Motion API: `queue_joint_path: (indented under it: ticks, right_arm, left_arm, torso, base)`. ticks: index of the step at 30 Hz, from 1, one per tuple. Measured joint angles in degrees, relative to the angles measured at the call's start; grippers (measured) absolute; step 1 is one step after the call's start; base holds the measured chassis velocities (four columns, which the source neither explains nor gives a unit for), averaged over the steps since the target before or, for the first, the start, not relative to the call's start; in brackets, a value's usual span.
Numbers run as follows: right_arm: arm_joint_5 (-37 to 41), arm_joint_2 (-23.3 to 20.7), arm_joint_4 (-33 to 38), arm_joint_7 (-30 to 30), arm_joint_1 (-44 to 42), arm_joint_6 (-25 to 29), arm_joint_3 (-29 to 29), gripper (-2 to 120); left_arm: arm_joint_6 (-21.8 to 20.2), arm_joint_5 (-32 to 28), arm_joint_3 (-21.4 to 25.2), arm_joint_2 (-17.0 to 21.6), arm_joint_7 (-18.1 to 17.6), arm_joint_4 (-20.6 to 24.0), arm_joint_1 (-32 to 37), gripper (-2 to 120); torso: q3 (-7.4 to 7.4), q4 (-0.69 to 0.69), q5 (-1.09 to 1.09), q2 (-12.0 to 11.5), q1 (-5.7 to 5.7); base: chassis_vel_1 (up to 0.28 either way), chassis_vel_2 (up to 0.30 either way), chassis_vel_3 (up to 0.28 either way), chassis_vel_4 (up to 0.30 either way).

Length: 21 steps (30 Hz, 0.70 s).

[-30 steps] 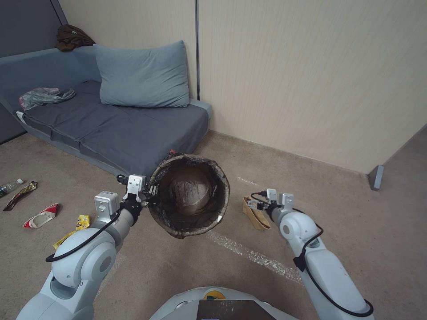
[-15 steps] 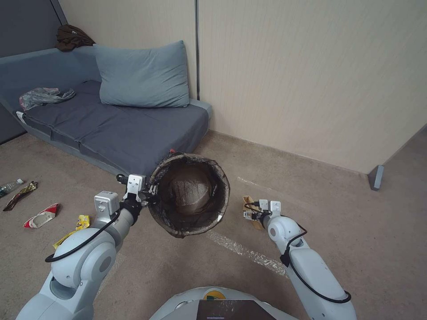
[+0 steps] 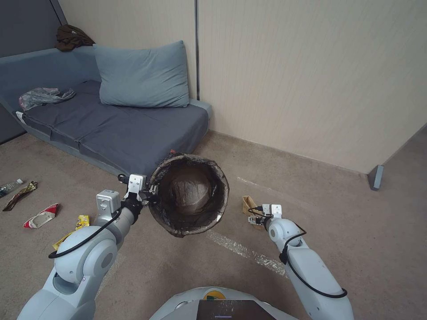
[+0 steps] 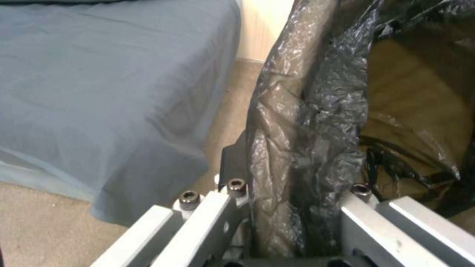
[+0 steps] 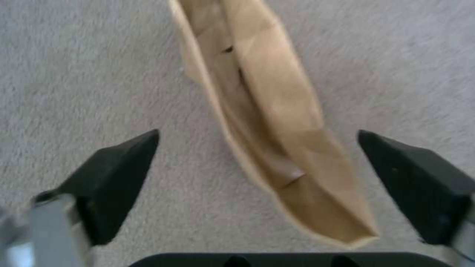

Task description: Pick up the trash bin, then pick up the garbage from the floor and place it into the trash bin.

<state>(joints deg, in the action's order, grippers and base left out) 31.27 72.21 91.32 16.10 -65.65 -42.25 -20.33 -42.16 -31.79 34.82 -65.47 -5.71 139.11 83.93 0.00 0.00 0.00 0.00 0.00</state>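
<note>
Left gripper was clamped narrow on the rim of the round trash bin with the crinkled dark brown-black bag liner; in the left wrist view the liner-wrapped rim sat pinched between the two metal fingers, one inside the rim and one outside; bin was held off the carpet, mouth tilted toward the head camera, just in front of the grey-blue sofa.

Right gripper was low over the flat tan paper bag on the beige carpet; jaws stood wide apart; in the right wrist view the black fingertips flanked the bag, which lay lengthwise between them, touching neither; whether the tips met the carpet could not be told.

Red-and-white snack bag, dark wrapper and clear bottle lay on the floor well to the left of the left arm, yellow wrapper right beside the arm, partly hidden by it.

Against one second earlier: right arm had drawn back and down, its gripper now covering the near end of the bag; left arm and bin were nearly unchanged.
</note>
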Motion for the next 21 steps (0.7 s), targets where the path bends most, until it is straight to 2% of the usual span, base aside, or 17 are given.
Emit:
queue_joint_path:
  ticks: [1, 2, 4, 8, 11, 12, 16, 17, 20, 21]
  right_arm:
    - [-0.3, 0.0, -0.4, 0.0, 0.1, 0.0, -0.1, 88]
    - [-0.3, 0.0, -0.4, 0.0, 0.1, 0.0, -0.1, 88]
    - [-1.2, 0.0, -2.0, -0.2, 0.5, 0.0, -0.1, 76]
    - [-1.8, 0.3, -3.6, -0.7, 0.9, 0.1, 0.1, 68]
    - [-2.1, 1.4, -6.8, -2.0, 2.3, 0.1, 0.3, 50]
    - [-2.1, 1.4, -6.8, -2.0, 2.3, 0.1, 0.3, 50]
    - [-2.9, 1.6, -8.3, -4.1, 3.1, 0.1, 0.3, 32]
    - [-2.9, 1.6, -8.3, -4.1, 3.1, 0.1, 0.3, 32]
    - [-3.5, 1.7, -8.7, -4.6, 3.0, 0.1, -0.2, 18]
    - [-3.5, 1.7, -8.7, -4.6, 3.0, 0.1, -0.2, 18]
  left_arm:
    - [0.0, 0.0, -0.1, 0.0, 0.1, -0.1, -0.1, 0]
    - [0.0, 0.0, -0.1, 0.0, 0.1, -0.1, -0.1, 0]
    - [0.0, 0.1, -0.2, 0.0, 0.2, -0.5, -0.3, 0]
    - [0.0, 0.1, -0.3, 0.0, 0.3, -0.8, -0.5, 0]
    - [0.0, 0.1, 0.0, 0.1, 0.4, -1.1, -0.7, 0]
    - [0.0, 0.1, 0.0, 0.1, 0.4, -1.1, -0.7, 0]
    - [0.0, 0.1, 0.2, 0.2, 0.6, -1.3, -0.8, 0]
    - [0.0, 0.1, 0.2, 0.2, 0.6, -1.3, -0.8, 0]
    - [0.0, 0.1, 0.2, 0.3, 0.7, -1.5, -0.9, 0]
    - [0.0, 0.1, 0.2, 0.3, 0.7, -1.5, -0.9, 0]
  torso:
    - [0.0, 0.0, 0.0, 0.0, 0.0]
    - [0.0, 0.0, 0.0, 0.0, 0.0]
    - [0.0, 0.0, 0.0, 0.0, 0.0]
    - [0.0, 0.0, 0.0, 0.0, 0.0]
    - [0.0, 0.01, 0.0, 0.0, 0.0]
    - [0.0, 0.01, 0.0, 0.0, 0.0]
    - [0.0, 0.01, 0.0, 0.0, 0.0]
    - [0.0, 0.01, 0.0, 0.0, 0.0]
    - [0.0, 0.01, 0.0, 0.0, 0.0]
    - [0.0, 0.01, 0.0, 0.0, 0.0]
  base:
    - [0.0, 0.0, 0.0, 0.0]
    - [0.0, 0.0, 0.0, 0.0]
    - [0.0, 0.0, 0.0, 0.0]
    - [0.0, 0.0, 0.0, 0.0]
    - [0.0, 0.0, 0.0, 0.0]
    - [0.0, 0.0, 0.0, 0.0]
    - [0.0, 0.0, 0.0, 0.0]
    - [0.0, 0.0, 0.0, 0.0]
    - [0.0, 0.0, 0.0, 0.0]
    - [0.0, 0.0, 0.0, 0.0]
